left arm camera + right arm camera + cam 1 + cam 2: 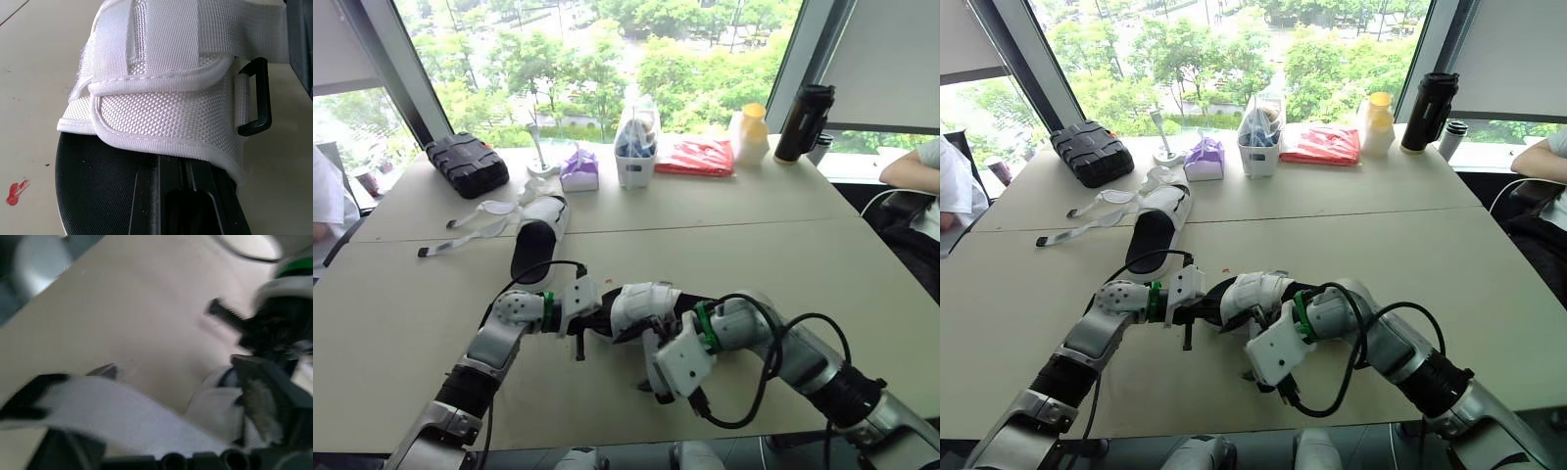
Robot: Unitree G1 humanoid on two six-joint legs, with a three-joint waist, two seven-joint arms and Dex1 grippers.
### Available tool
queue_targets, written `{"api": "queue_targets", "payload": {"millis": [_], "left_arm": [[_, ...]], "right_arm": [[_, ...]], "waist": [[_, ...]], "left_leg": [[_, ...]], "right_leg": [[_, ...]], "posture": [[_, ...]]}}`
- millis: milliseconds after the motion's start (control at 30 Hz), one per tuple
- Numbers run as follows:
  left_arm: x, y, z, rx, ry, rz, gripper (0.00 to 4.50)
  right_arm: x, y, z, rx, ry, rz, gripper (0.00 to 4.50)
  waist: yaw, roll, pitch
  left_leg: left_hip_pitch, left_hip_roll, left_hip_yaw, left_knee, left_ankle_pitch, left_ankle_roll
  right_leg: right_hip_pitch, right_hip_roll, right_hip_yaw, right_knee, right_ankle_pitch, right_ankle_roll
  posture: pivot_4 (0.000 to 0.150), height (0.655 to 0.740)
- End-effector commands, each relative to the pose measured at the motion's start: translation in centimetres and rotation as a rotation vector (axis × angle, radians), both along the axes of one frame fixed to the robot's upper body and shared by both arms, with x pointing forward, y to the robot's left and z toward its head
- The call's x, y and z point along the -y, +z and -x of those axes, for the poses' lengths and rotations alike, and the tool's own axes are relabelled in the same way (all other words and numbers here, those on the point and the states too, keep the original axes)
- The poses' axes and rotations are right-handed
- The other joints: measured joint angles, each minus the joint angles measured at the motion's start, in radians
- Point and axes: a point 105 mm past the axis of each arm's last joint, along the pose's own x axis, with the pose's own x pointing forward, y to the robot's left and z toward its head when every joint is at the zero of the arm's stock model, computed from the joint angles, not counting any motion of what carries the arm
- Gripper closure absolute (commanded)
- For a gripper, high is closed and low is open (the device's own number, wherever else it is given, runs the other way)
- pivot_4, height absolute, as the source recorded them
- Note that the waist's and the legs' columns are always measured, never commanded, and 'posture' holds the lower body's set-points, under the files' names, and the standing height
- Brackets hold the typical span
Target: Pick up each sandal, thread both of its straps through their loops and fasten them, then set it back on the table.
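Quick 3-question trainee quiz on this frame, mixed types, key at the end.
1. True or false: the far sandal has both straps fastened.
2. What sits just to the robot's left of the white basket? A purple pack, B laptop, C mug.
3. Fill in: the black case sits at the far ___ corner of the table.
Key: 1 false, its straps trail loose; 2 A; 3 left.

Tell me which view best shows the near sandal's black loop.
Left wrist view: the black loop is close up on the sandal's side. Eye views show the whole sandal; its loop is too small to tell.
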Motion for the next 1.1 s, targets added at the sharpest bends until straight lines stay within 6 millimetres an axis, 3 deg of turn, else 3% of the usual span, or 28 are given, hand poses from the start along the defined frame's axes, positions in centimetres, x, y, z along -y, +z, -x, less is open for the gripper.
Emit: {"api": "queue_targets", "payload": {"millis": [33, 167, 267, 500, 667, 900, 1100], "left_arm": [[0.0, -4.6, 2.2, -0.173, -0.045, -0.104, 4.50], [0.1, -4.8, 2.3, -0.177, -0.045, -0.101, 4.50], [0.2, -5.0, 2.4, -0.179, -0.050, -0.102, 4.50], [0.9, -5.1, 2.7, -0.162, -0.090, -0.102, 4.50], [1.5, -5.2, 3.6, -0.165, -0.132, -0.104, 4.50], [1.8, -5.2, 3.6, -0.162, -0.136, -0.103, 4.50], [1.8, -5.2, 3.2, -0.160, -0.115, -0.101, 4.50]], "right_arm": [[1.6, 0.4, 1.1, 0.019, 0.063, 0.068, 0.04], [4.0, 0.8, 0.3, 0.072, 0.034, 0.114, 0.04], [5.9, 1.7, 0.0, 0.038, -0.049, 0.122, 0.04], [8.7, 3.8, 1.8, -0.397, -0.355, 0.096, 0.04], [8.0, 3.9, 1.7, -0.709, -0.570, 0.032, 0.04], [4.9, 3.2, 1.2, -1.148, -0.760, -0.037, 0.04], [3.2, 2.9, 0.6, -1.280, -0.827, -0.065, 0.04]], "waist": [[-0.001, 0.000, 0.000], [0.000, -0.001, 0.001], [0.006, -0.001, 0.000], [0.019, 0.000, 0.000], [0.019, 0.000, 0.000], [0.023, 0.000, 0.000], [0.045, 0.000, 0.000]], "left_leg": [[0.001, 0.000, 0.000, 0.000, 0.000, 0.000], [0.014, 0.001, 0.001, -0.004, -0.001, 0.001], [0.015, 0.001, 0.000, -0.005, -0.002, 0.002], [0.013, 0.001, -0.001, -0.005, -0.003, 0.005], [0.013, 0.000, 0.001, -0.005, -0.004, 0.006], [0.012, -0.003, 0.001, -0.005, -0.008, 0.009], [0.010, -0.005, 0.000, -0.005, -0.010, 0.010]], "right_leg": [[0.000, 0.000, 0.000, 0.000, 0.000, 0.000], [0.014, 0.000, 0.000, -0.004, -0.007, 0.006], [0.017, 0.000, 0.000, -0.009, -0.008, 0.003], [0.017, -0.001, 0.000, -0.012, -0.004, 0.002], [0.018, -0.003, 0.000, -0.014, -0.006, -0.001], [0.016, -0.007, -0.001, -0.014, -0.005, 0.003], [0.015, -0.009, -0.001, -0.015, -0.005, 0.004]], "posture": [[0.150, 0.7400], [0.150, 0.7400], [0.150, 0.7400], [0.150, 0.7400], [0.150, 0.7400], [0.150, 0.7400], [0.150, 0.7400]]}}
